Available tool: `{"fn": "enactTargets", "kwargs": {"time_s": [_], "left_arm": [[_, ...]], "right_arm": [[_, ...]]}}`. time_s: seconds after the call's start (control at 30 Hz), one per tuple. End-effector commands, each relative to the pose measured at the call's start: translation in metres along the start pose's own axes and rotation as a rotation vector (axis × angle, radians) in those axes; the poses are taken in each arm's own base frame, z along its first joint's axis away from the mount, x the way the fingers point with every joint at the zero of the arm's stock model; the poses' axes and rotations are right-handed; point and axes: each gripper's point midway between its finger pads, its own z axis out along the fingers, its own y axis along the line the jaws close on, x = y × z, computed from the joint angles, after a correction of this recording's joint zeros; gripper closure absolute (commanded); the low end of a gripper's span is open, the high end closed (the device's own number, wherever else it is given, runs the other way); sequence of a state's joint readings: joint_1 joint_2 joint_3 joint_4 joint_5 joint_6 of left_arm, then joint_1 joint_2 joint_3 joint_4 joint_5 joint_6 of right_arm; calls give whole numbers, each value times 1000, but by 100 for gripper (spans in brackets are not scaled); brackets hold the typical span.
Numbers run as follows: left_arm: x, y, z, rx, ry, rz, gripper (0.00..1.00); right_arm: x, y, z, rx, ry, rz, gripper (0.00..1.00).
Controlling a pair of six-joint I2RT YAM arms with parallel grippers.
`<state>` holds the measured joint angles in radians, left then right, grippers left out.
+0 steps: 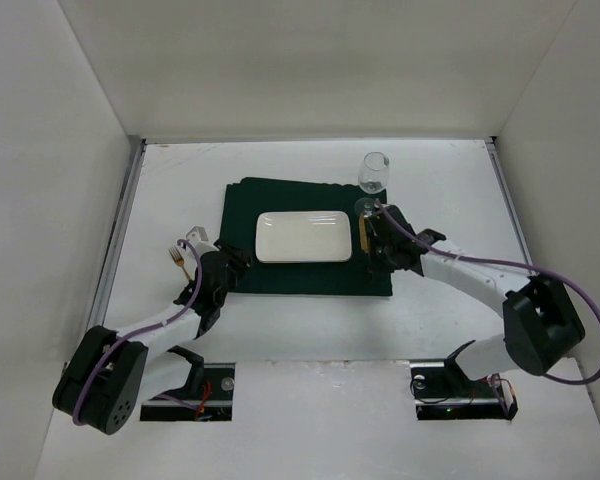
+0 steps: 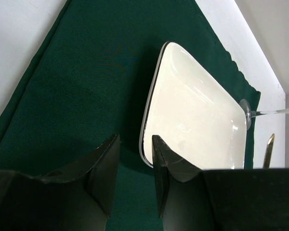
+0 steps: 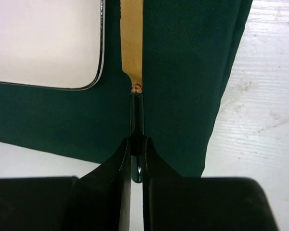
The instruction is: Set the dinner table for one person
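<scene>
Count: 1 tabletop, 1 mat, 1 plate, 1 glass, 1 knife, plus 1 small gold bit on the bare top just left of the left arm. It looks like fork tines but is too small to be sure. Tabletop is flat matte white with thin metal rails left and right, fills the whole cell floor and carries everything. Mat is dark green woven cloth, rectangular, mid-tabletop, with its right edge folded and wavy. Plate is glossy white, a rounded rectangle with a thin dark rim line, centred on the mat. Glass is clear and stemmed, its round foot at the mat's far right corner. Knife has a gold blade and a slim black handle, and is held just above the mat just right of the plate, blade pointing far. Right hand is pinching the black handle, fingers pressed flat on both sides. Left hand is half spread with nothing between the fingers, over the mat's left part with the plate's left edge just ahead.
</scene>
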<state>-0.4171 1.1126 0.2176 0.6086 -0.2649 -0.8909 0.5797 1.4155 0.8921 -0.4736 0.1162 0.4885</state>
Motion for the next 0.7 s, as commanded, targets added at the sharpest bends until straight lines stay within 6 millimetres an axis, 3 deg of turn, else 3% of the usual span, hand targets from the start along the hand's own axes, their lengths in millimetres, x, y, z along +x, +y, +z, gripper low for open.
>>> {"fn": "enactTargets", "kwargs": {"time_s": [0.0,0.33,0.67], "left_arm": [[-5,-3,0,16,-23,-12,70],[-1,-3,2,15,-10,-9,70],[-1,0,3,4,-10,-12,70]], "right_arm": [[-27,11,3,-45,-69,15,94],[-5,-3,24,29,1,133,94],[-8,-8,30,59,-4,158,83]]}}
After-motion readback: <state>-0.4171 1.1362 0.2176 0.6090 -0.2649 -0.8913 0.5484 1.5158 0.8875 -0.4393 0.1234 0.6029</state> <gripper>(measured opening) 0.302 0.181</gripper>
